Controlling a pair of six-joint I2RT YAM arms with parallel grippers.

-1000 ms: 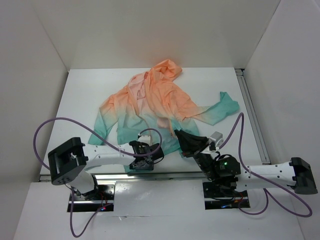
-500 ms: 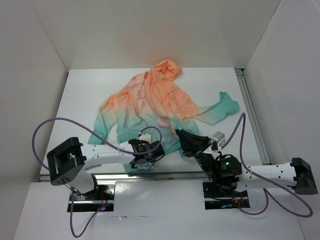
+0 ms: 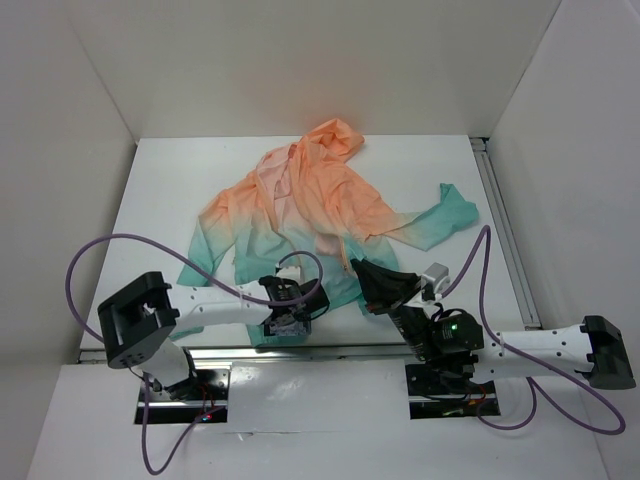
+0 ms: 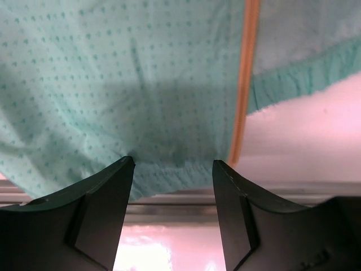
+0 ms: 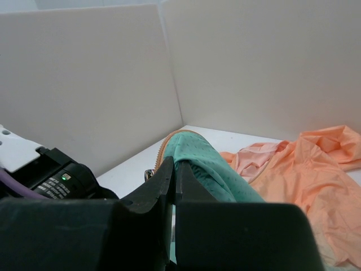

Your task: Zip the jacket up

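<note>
The left arm [image 3: 215,308] lay low, reaching rightward from its base, with the left gripper [image 4: 172,164] pointed down and its jaws parted. The right arm [image 3: 520,345] reached leftward from its base; the right gripper [image 5: 176,165] angled forward, jaws closed on a fold of the jacket [image 5: 198,153].

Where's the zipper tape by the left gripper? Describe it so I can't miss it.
Find the jacket on the table and follow it to its teal hem at the near edge, by the open left gripper. In the left wrist view the zipper tape runs up from the hem, right of the gripper: a narrow strip, the only orange in that teal cloth.
</note>
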